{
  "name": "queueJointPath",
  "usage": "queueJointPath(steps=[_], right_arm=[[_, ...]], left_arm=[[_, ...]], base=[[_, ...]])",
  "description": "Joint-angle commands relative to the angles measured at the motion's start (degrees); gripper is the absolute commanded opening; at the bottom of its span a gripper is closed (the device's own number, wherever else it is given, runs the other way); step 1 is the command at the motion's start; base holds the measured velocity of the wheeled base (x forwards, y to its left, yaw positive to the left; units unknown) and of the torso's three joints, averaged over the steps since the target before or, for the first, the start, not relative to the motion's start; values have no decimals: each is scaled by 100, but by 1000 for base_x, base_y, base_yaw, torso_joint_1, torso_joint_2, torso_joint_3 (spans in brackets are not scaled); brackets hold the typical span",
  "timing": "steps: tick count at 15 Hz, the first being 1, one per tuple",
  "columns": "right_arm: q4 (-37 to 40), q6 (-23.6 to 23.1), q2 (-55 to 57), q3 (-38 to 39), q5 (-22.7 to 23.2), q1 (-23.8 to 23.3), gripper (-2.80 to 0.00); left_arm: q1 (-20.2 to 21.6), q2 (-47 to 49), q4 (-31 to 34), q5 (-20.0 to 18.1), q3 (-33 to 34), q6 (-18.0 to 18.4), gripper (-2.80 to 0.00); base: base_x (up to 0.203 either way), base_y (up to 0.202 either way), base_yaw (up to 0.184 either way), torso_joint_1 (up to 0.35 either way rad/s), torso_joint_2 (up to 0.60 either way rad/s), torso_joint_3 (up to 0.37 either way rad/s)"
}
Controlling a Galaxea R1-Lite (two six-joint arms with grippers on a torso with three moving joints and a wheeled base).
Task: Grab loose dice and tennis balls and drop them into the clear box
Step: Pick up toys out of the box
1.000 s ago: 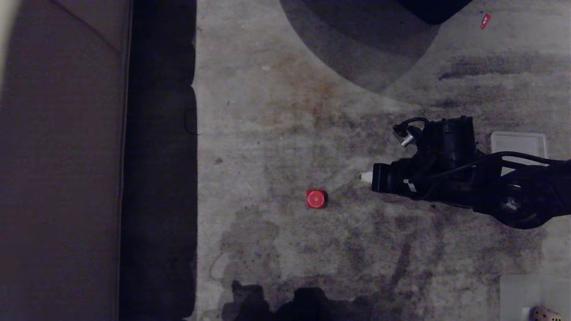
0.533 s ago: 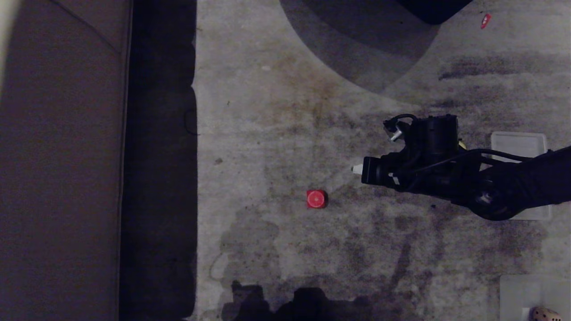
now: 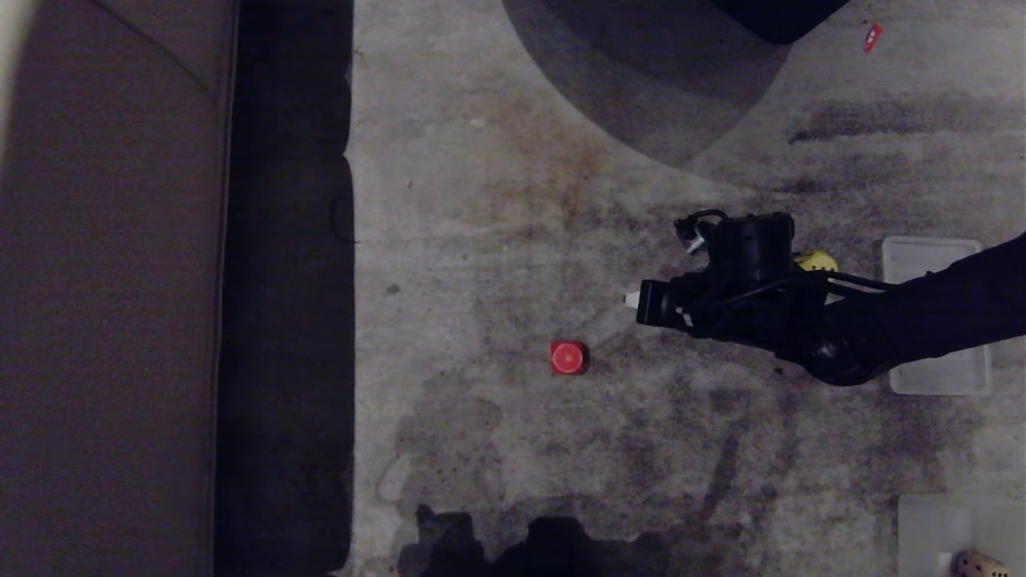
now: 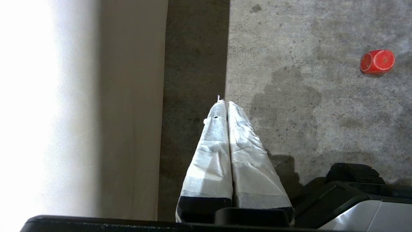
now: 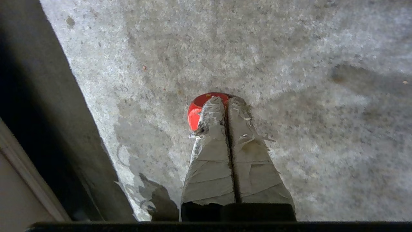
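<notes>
A red die (image 3: 569,357) lies alone on the grey carpet; the left wrist view also shows this red die (image 4: 377,62). My right gripper (image 3: 631,300) is shut and empty, hanging above the carpet a little right of the die. In the right wrist view its taped fingertips (image 5: 212,106) overlap the red die (image 5: 194,116). A yellow rounded thing (image 3: 816,260) peeks out behind the right wrist; die or tennis ball, I cannot tell. A translucent tub (image 3: 936,375) lies partly under the right arm. My left gripper (image 4: 224,102) is parked, shut and empty.
A dark sofa (image 3: 120,320) runs along the left, with deep shadow at its base. A second translucent piece (image 3: 930,521) sits at the bottom right corner with a tan die (image 3: 981,565) at it. A small red scrap (image 3: 872,36) lies far back.
My right arm has swung left and slightly away from me, closer to the red die, uncovering the yellow thing and more of the tub. Its gripper stayed shut.
</notes>
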Motion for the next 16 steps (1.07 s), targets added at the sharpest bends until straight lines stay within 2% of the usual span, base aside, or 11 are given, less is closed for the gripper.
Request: queueJointPath(steps=[1, 6, 7, 16], right_arm=[[-22, 11, 225, -163, 4, -10, -280], [-22, 11, 586, -539, -294, -10, -280], [-22, 11, 610, -573, -294, -10, 0], [10, -420, 749, -519, -295, -82, 0]], left_arm=[[-4, 2, 0, 3, 9, -3, -280], [0, 6, 0, 3, 9, -3, -280], [0, 0, 0, 3, 9, -3, -280], [0, -1, 0, 3, 9, -3, -280]], base=[[0, 0, 0, 0, 0, 0], [0, 0, 0, 0, 0, 0], [0, 0, 0, 0, 0, 0], [0, 0, 0, 0, 0, 0]])
